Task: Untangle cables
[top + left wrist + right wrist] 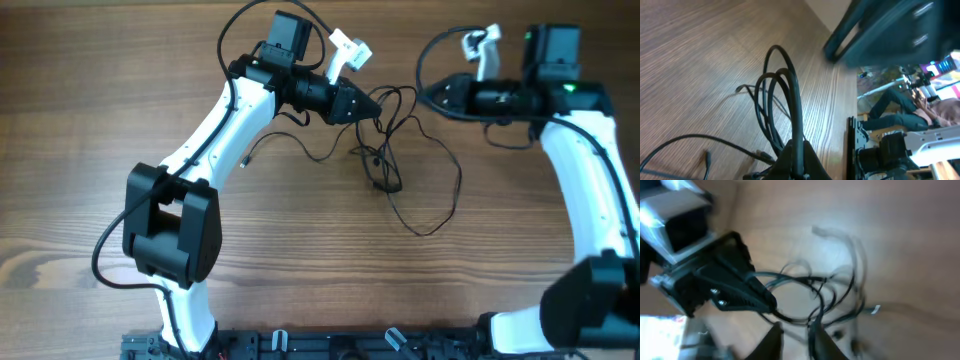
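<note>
Several thin black cables [385,160] lie tangled on the wooden table between the two arms. One long loop trails to the right [440,215], and one end with a small plug lies to the left [243,160]. My left gripper [368,104] is at the tangle's upper left, and the left wrist view shows it [801,155] shut on one cable [790,85] that loops upward. My right gripper [428,96] hovers at the tangle's upper right. In the blurred right wrist view its fingers [795,337] are apart and hold nothing, just above the cables [830,292].
The left gripper [747,292] faces the right one closely across the tangle. A silver-tipped plug [875,310] lies beside the tangle. A black rail [300,345] runs along the table's front edge. The table's edge [840,115] shows in the left wrist view.
</note>
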{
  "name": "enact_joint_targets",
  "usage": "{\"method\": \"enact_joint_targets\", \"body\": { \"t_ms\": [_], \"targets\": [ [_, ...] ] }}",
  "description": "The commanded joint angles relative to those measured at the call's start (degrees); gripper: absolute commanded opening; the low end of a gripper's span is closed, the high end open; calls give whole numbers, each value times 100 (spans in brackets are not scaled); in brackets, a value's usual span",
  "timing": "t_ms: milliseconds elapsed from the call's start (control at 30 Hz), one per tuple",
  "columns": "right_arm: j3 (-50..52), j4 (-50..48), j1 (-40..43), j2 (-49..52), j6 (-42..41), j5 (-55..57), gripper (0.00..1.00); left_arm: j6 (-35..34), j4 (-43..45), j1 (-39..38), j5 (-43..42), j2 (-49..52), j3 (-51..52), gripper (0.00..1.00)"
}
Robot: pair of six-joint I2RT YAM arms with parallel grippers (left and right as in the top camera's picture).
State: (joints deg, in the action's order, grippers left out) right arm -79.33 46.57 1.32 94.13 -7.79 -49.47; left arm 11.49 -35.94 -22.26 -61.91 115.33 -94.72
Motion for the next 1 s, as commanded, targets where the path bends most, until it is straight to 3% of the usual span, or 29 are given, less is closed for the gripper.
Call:
{"method": "enact_joint_targets", "body": {
  "t_ms": [0,133,333,467,700,767,967],
  "targets": [
    [-46,-7,-358,332,-785,-573,5,354,90,-76,-295,-11,0,4],
    [-46,-494,-658,361,-1213,-378,13,345,101,-79,-295,-11,0,4],
    [-46,-761,-887,361,-1674,470,16,308,98,-76,-297,-11,0,4],
    [-46,-595,-887,361,-1429,439,18,313,103,-66,-293,-11,0,4],
    [-46,-356,-874,358,-79,-293,25,660,81,20,-297,-11,0,4],
    [-48,-363,-874,358,39,-420,31,660,85,59,-297,-11,0,4],
    [-48,-334,-616,348,35,-529,32,656,81,79,-227,-11,0,4]
  ]
}}
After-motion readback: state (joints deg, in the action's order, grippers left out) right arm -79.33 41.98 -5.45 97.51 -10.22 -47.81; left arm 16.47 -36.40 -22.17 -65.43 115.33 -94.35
